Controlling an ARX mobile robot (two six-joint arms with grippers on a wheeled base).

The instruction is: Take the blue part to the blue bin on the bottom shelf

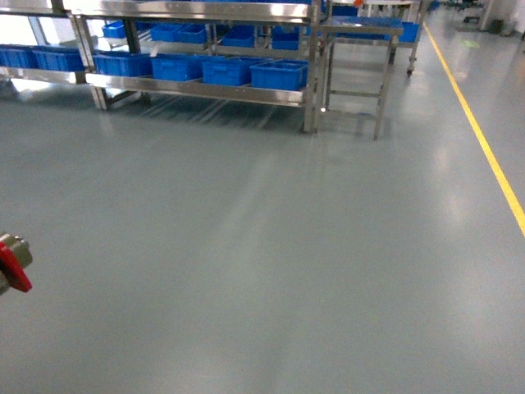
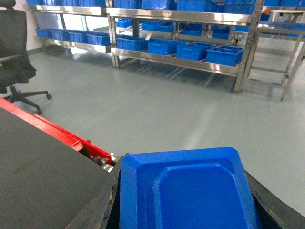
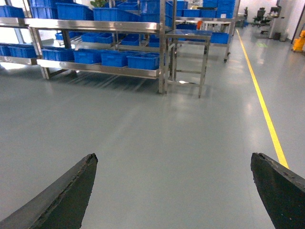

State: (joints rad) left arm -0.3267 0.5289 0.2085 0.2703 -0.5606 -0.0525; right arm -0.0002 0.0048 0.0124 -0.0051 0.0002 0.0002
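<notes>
**Blue part in the left gripper, rack across the floor**

On my left wrist feed the blue part fills the bottom centre of the frame, a moulded blue plastic piece with a raised inner panel. The left gripper has its dark fingers pressed against the part's edges on both sides, so I read it as clamped on the part. To the left of that frame lies a broad black surface with a red strip along its edge, and a black office chair stands in the upper left.

The right wrist feed shows the right gripper with its two dark fingers set wide apart at the lower corners of the frame, bare grey floor between them.

In the head view the steel rack sits along the top of the frame, well apart from me across the floor. Its bottom shelf carries a row of blue bins, side by side, and I cannot tell from here which one is meant. A small steel table stands just beside the rack's right end. A yellow floor line runs down the right side of the frame. At the lower left edge a red and metal piece of the rig pokes into view.
</notes>
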